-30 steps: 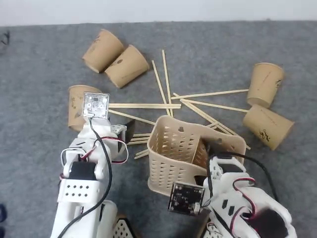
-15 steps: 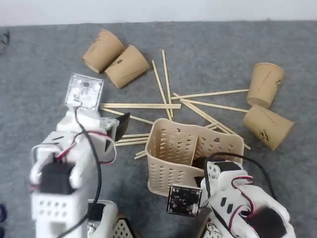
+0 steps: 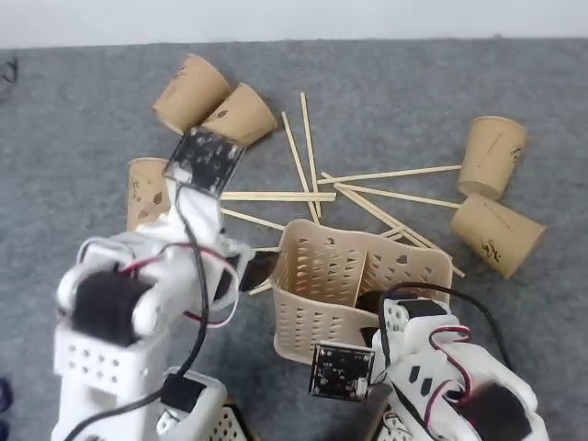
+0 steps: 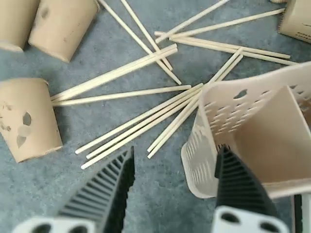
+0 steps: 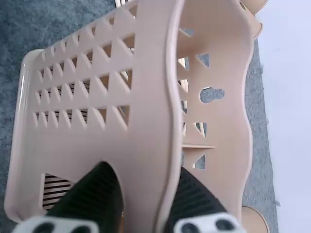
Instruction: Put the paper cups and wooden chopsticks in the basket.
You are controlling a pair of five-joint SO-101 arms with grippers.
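Observation:
The beige plastic basket [image 3: 331, 276] stands tilted at the middle, with my right gripper [image 5: 146, 196] shut on its near wall [image 3: 375, 305]. My left gripper [image 4: 172, 167] hangs open just beside the basket's left corner [image 4: 233, 126], above loose wooden chopsticks [image 4: 141, 121], holding nothing. In the high view it sits at the basket's left side [image 3: 257, 271]. Several brown paper cups lie on their sides: two at the back left [image 3: 190, 92] [image 3: 236, 121], one [image 3: 142, 188] partly behind the left arm, two at the right [image 3: 493, 154] [image 3: 496, 234]. Chopsticks [image 3: 303, 175] are scattered behind the basket.
Grey carpet [image 3: 73, 119] covers the table, with open room at the far left and along the back right. The left arm's white body [image 3: 119, 312] stands over the carpet left of the basket. A white wall edge runs along the back.
The left arm has swung from over the left cup toward the basket, its gripper now at the basket's left side. The basket shifted slightly as the right gripper closed on its wall.

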